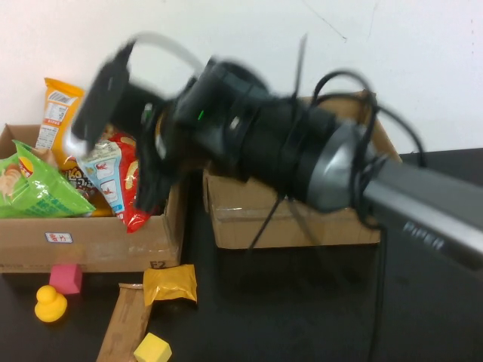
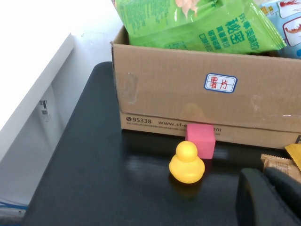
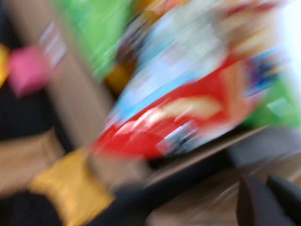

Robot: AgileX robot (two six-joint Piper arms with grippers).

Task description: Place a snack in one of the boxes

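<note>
My right arm reaches across the high view, motion-blurred, with its gripper at the right edge of the left cardboard box. In the right wrist view its gripper has its fingers together with nothing between them. That box holds a red and blue snack bag, a green bag and an orange bag. The second box lies mostly behind the arm. A yellow snack packet and a brown bar lie on the table. My left gripper is shut and empty, held well above the table.
A yellow duck, a pink cube and a yellow cube sit on the black table in front of the left box. The duck and the pink cube show in my left wrist view. A white wall stands behind.
</note>
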